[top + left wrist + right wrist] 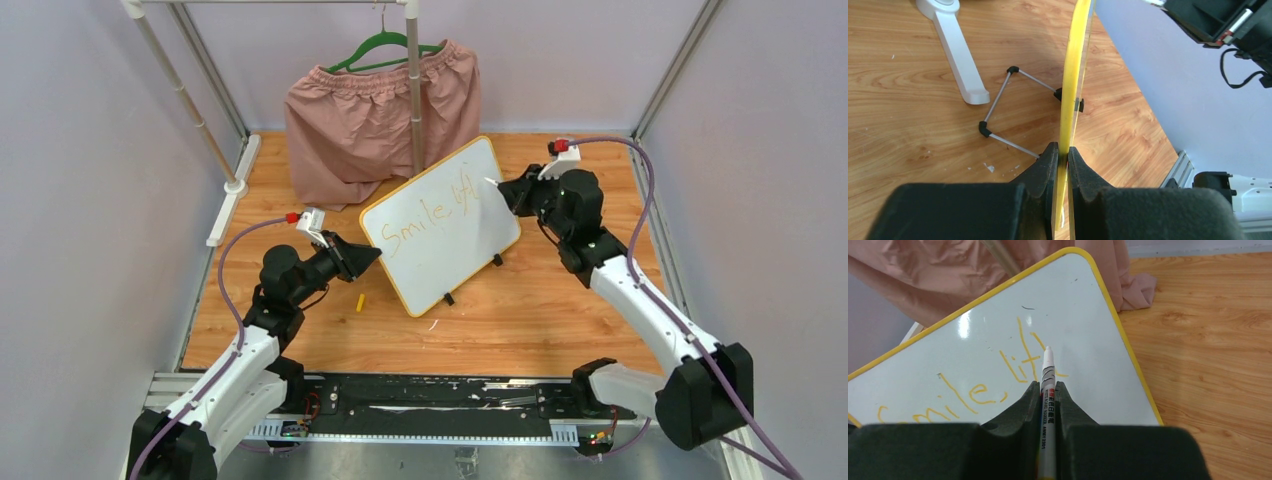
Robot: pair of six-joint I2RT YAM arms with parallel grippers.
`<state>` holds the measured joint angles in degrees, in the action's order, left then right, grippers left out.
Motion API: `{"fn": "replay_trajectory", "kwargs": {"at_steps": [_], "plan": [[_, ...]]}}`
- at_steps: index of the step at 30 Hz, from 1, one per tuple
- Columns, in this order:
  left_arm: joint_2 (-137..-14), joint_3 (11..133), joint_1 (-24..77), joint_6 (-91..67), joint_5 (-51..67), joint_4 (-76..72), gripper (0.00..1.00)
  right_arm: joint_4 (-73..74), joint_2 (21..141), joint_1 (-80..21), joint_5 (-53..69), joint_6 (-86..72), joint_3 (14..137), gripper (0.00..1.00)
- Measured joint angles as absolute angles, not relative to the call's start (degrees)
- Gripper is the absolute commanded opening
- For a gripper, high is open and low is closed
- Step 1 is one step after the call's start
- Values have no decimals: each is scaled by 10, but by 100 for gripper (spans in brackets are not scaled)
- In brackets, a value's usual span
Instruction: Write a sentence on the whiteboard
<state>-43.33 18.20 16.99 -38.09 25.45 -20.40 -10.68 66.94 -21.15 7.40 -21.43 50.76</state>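
Wood-grain tabletop (560, 310) held the rounded whiteboard (450, 262) at its middle, tilted. Left fingers (1045, 167) clamped its thin yellow frame at the left edge. Orange sentence (428, 222), starting "Smile", crossed the glossy face; right fingers (1029, 402) pinched a slim white marker (1047, 375), tip at the board.

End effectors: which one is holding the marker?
The right end effector; it grips the marker, while the left end effector clamps the whiteboard by its frame.
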Motion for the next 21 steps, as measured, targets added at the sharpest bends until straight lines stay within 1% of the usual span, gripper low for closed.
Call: {"fn": "replay_trajectory", "kwargs": {"at_steps": [2, 4, 6, 9, 14, 21], "plan": [[-433, 182, 170, -381, 254, -204, 0, -108, 646, -214, 74, -215, 500, 0], [-433, 182, 170, -381, 253, -204, 3, -112, 628, -215, 75, -216, 489, 0], [-433, 182, 170, -381, 252, -204, 9, -122, 613, -217, 79, -219, 470, 0], [-433, 182, 170, -381, 250, -204, 15, -130, 597, -221, 91, -223, 440, 0], [-433, 182, 170, -382, 246, -200, 24, -135, 564, -232, 119, -227, 402, 0], [-433, 182, 170, -386, 241, -200, 35, -140, 522, -249, 150, -229, 380, 0]]}}
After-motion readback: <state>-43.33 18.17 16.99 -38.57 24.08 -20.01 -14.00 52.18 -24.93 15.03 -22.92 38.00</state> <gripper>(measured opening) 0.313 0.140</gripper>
